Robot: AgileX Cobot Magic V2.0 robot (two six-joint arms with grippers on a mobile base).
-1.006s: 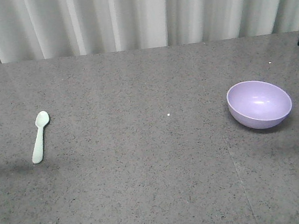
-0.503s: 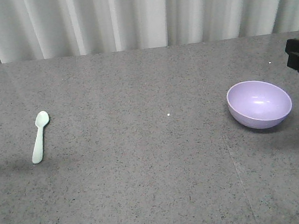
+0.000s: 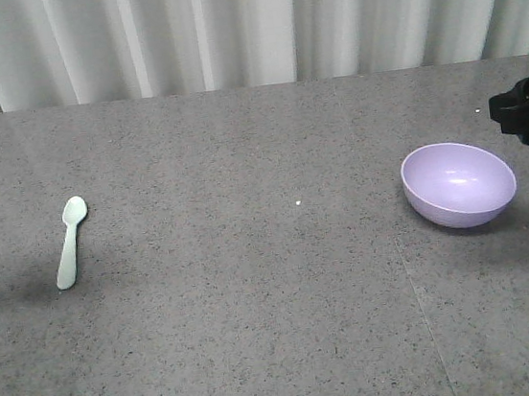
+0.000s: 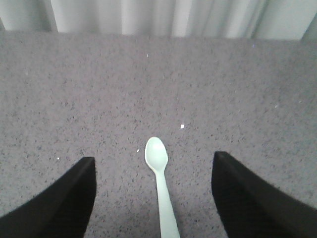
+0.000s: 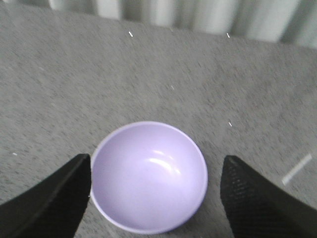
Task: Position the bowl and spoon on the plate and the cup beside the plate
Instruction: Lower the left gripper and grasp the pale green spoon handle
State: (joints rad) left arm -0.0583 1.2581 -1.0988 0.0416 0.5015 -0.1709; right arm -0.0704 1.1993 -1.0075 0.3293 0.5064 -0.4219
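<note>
The left gripper (image 4: 153, 158) is spread wide and empty, its fingers (image 4: 64, 198) flanking the spoon (image 4: 159, 178) at lower centre. The right gripper (image 5: 156, 159) gapes equally, empty, the bowl (image 5: 148, 176) framed between its fingers, lower centre.

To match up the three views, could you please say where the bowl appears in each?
Front-facing: the bowl sits at the right, on the table.
Left wrist: not in it.
Right wrist: the bowl is low centre.
Shared landmark: the white curtain across every top edge.
</note>
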